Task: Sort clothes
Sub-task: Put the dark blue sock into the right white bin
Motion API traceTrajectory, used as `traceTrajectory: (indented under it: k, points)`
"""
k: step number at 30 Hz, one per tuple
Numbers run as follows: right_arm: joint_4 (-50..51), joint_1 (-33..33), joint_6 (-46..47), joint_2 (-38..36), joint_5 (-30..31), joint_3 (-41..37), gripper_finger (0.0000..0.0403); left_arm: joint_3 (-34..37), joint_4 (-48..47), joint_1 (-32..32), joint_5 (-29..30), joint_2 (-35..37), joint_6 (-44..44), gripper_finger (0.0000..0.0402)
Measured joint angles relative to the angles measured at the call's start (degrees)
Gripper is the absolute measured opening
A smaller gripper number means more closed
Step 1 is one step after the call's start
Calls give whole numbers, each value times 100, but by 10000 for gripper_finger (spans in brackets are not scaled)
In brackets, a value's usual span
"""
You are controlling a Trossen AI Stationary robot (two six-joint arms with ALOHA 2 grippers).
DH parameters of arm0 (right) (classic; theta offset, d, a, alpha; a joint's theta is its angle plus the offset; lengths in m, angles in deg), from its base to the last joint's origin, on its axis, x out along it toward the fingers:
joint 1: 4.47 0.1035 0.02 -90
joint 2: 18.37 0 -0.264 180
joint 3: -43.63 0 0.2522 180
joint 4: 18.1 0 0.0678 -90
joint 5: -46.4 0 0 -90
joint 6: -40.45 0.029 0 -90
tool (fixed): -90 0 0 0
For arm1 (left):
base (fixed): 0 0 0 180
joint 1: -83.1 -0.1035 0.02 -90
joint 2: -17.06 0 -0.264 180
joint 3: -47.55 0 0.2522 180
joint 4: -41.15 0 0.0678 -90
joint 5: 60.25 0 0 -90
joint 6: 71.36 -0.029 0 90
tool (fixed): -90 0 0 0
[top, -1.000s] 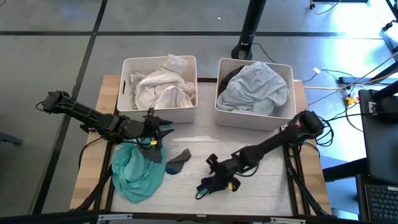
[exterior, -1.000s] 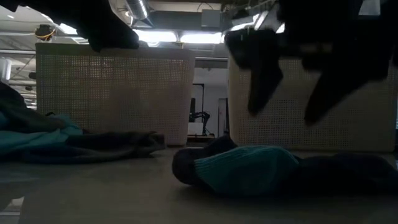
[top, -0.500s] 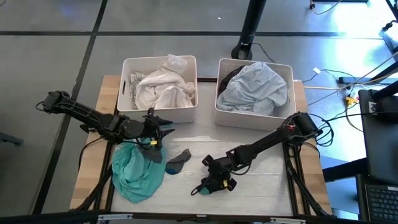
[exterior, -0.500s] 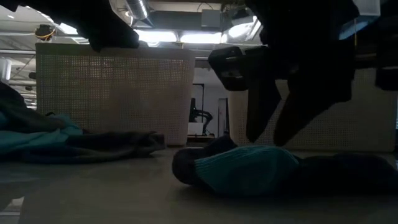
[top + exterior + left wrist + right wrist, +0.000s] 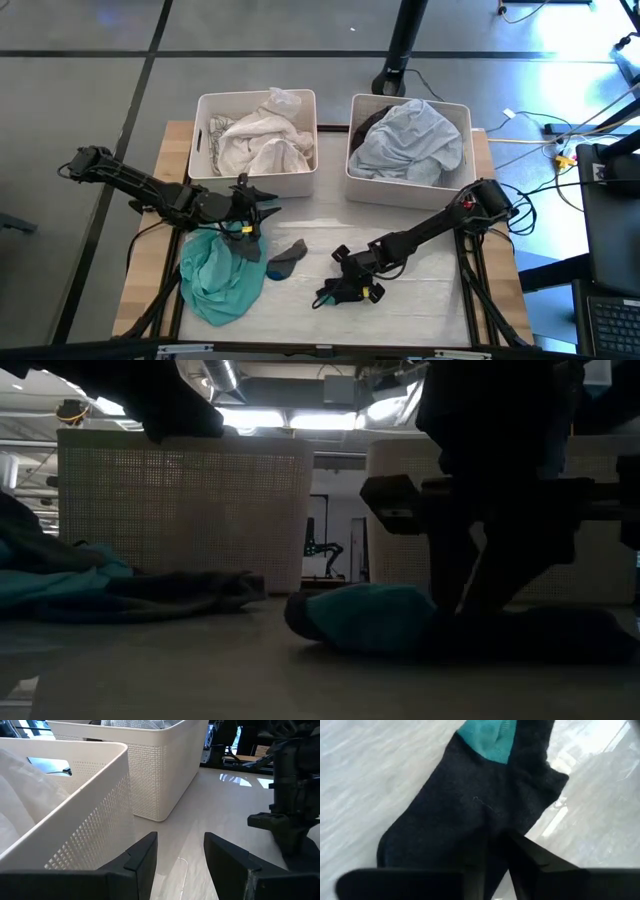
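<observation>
Two bins (image 5: 254, 175) side by side behind; shirt (image 5: 220, 280) front-left; sock (image 5: 285, 258) beside it.

Two dark, slender robot arms, seen from above.
The left arm (image 5: 140, 185) and right arm (image 5: 430, 232) were matte black, jointed, with small yellow tags near each wrist; the left gripper (image 5: 180, 857) had flat, blocky black fingers (image 5: 142, 855).

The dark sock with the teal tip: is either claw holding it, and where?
The right gripper pinches the dark teal-tipped sock at its dark middle fabric; the left gripper holds nothing.
</observation>
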Motion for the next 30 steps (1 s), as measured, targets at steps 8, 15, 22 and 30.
traceTrajectory:
  k: [8, 15, 22, 30]
  points:
    - [69, 20, -105, 2, 215, -33, 14, 0, 2, 0, 0, 0, -2, 153]
    - [523, 9, -342, -411, 730, 132, 7, 4, 13, 0, 0, 4, -4, 153]
    - [1886, 4, -721, -1367, 1959, 611, 3, 7, 7, 0, 0, 4, -2, 153]
    - [2897, -68, -1323, -2594, 3859, 1460, 5, 7, 34, 0, 0, 4, -36, 153]
